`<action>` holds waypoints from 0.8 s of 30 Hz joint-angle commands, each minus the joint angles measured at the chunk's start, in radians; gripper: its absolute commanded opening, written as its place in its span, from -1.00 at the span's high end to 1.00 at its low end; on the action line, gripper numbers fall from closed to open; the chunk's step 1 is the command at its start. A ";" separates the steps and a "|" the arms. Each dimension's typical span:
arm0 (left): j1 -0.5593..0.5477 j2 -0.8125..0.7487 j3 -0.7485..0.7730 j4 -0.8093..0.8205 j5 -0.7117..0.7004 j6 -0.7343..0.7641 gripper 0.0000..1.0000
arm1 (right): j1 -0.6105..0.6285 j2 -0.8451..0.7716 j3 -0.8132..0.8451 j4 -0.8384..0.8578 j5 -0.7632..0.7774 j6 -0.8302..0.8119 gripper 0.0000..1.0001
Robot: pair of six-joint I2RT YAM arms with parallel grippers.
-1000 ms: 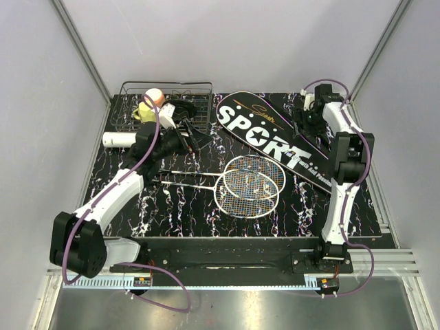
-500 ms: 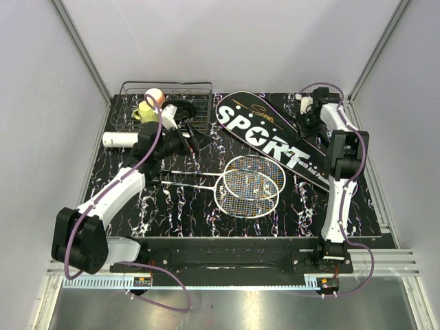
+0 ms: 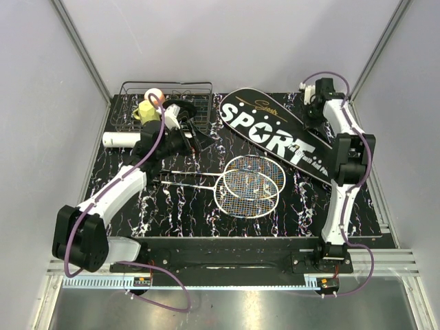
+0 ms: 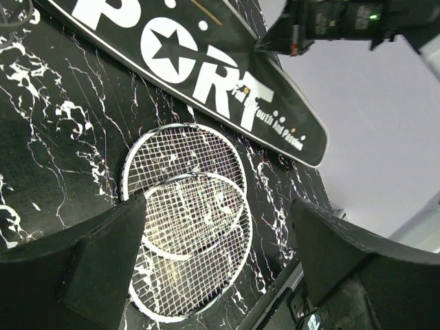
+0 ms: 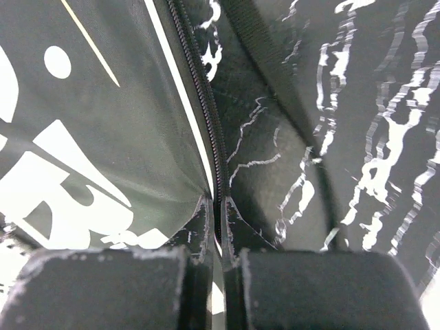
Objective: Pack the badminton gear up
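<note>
The black racket-shaped SPORT bag (image 3: 278, 137) is held partly lifted over the far right part of the tabletop (image 3: 185, 213), a black surface with white marbling. Its rounded end points toward the far centre and its narrow end toward the right edge. The right gripper (image 5: 216, 220) is at the bag's far right edge. In the right wrist view its jaws are pressed together on the bag's zipper seam (image 5: 199, 103), with only a thin slit between the pads, and the bag fabric rises into the grip. The two rackets (image 3: 247, 184) lie at the centre of the tabletop, just beside the bag's near edge. Their white-strung heads overlap, and their thin silver shafts (image 3: 189, 177) run leftward. The left wrist view shows a strip of bare tabletop between the bag and the nearer racket head. The left gripper (image 4: 220, 227) is above the tabletop to the left of the bag. Its jaws are spread wide with nothing between them, and the racket heads are framed in the gap. The long white tube (image 3: 120, 139) lies on its side at the left edge, partly hidden by the left arm. Behind it, in the far left corner, stands a black wire basket (image 3: 199, 89) holding a yellow cup (image 3: 146, 111) and a pink cup (image 3: 154, 96).
</note>
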 commanded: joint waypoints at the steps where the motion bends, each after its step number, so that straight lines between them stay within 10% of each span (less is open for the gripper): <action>1: -0.016 0.006 0.097 -0.023 -0.023 0.047 -0.77 | 0.027 -0.278 0.000 0.093 0.047 0.105 1.00; 11: -0.073 0.021 0.269 -0.212 -0.021 -0.074 -0.68 | 0.310 -0.545 -0.201 0.028 0.237 0.320 1.00; 24: -0.146 0.239 0.325 -0.224 -0.098 -0.207 -0.64 | 0.630 -0.892 -0.862 0.442 0.287 0.524 1.00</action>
